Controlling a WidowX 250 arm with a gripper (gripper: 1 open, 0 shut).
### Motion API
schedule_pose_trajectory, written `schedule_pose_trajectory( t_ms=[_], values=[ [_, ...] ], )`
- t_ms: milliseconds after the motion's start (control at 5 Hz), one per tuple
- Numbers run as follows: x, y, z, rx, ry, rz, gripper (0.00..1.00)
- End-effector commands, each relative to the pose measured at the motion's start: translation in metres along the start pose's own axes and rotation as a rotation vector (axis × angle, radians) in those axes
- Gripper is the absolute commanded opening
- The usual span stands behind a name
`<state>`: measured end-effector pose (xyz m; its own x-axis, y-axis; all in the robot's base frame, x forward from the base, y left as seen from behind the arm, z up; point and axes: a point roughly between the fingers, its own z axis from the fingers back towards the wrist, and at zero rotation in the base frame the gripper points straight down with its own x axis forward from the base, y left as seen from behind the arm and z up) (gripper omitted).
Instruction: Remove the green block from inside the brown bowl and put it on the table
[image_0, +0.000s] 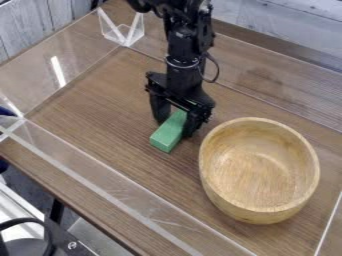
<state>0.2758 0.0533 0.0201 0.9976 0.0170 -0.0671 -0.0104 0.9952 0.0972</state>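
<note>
Now green block (168, 132) beside bowl (259, 170)

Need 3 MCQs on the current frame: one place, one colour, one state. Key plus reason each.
1. Where is the block?
A) inside the bowl
B) on the table beside the bowl
C) on the bowl's rim

2. Block colour?
A) green
B) red
C) yellow

3. State of the bowl?
A) upside down
B) standing on edge
C) upright, opening up

Key:
1 B: the green block lies on the wood-grain table, left of the bowl in the picture.
2 A: its top face is plain green.
3 C: the tan bowl shows its inside to the camera, rim all round.
</note>
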Motion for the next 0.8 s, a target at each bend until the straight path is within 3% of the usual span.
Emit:
schedule_pose_trajectory(
  t_ms=[0, 200, 400, 600],
  values=[
    [0.001, 0.001, 0.001, 0.018, 0.018, -0.009, 1.00],
    [0.000, 0.001, 0.000, 0.027, 0.047, -0.024, 1.00],
    [-0.003, 0.001, -0.001, 0.041, 0.039, -0.029, 1.00],
    [-0.009, 0.003, 0.029, 0.011, -0.016, -0.019, 1.00]
  ],
)
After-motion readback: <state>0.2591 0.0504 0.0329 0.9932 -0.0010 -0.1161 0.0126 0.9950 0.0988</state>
